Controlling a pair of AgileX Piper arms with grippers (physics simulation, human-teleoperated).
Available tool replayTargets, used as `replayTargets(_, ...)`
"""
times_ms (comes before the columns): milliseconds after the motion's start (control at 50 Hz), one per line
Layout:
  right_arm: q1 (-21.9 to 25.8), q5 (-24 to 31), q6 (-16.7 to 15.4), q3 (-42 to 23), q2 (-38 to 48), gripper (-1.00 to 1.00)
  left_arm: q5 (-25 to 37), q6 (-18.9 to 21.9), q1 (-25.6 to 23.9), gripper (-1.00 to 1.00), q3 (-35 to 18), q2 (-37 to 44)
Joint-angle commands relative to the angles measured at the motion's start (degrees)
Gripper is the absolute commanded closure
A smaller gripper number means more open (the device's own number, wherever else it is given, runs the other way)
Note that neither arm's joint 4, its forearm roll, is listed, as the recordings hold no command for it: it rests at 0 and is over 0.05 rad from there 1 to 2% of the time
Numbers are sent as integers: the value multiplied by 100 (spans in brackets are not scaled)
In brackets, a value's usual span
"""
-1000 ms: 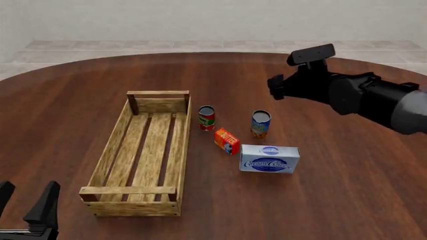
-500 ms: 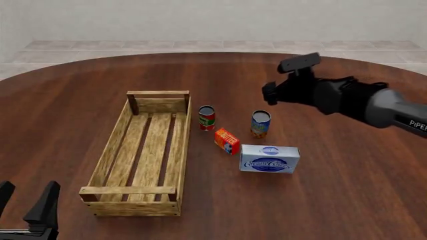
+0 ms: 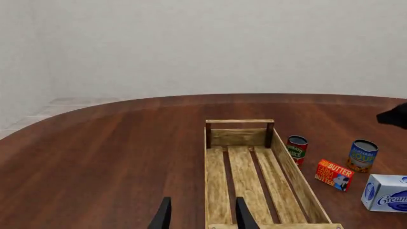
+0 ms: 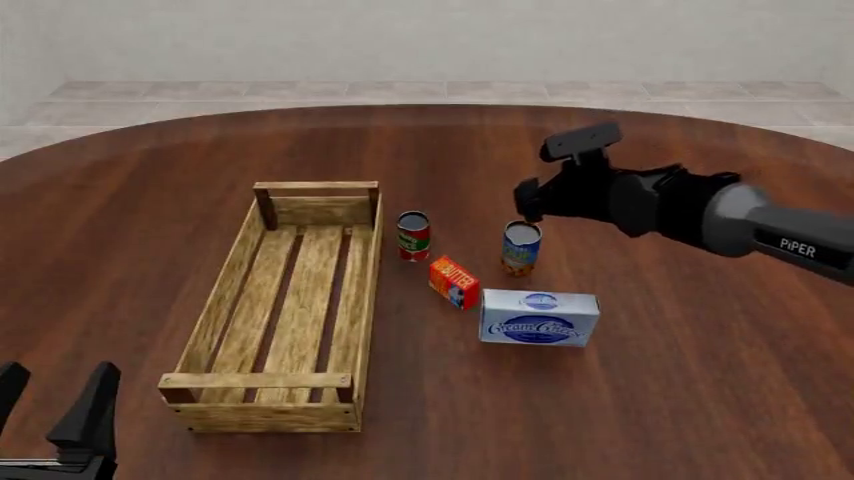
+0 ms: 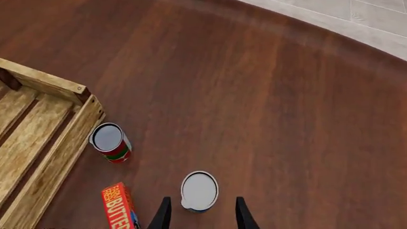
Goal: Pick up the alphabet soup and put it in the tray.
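We see a round dark wooden table (image 4: 694, 400) carrying a long rectangular tray of light wooden slats (image 4: 220, 300), which holds nothing. To its right lie a white-and-blue rectangular box (image 4: 539, 318), a small cylindrical alphabet soup can with blue and orange-yellow label (image 4: 521, 248), a red-and-green labelled can (image 4: 414, 236) and a small orange-red box (image 4: 454, 282). The soup can stands upright on the table, outside the tray. The right gripper (image 5: 200, 214) hangs above it, fingers spread, not touching. The left gripper (image 3: 200, 214) is also spread, near the tray's closer end.
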Motion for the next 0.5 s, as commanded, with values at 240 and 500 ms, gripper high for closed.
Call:
replayTargets(240, 81, -158, 3, 105, 218, -100, 0, 0, 0, -100, 0, 0)
replayTargets(500, 81, -197, -3, 122, 266, -100, 0, 0, 0, -100, 0, 0)
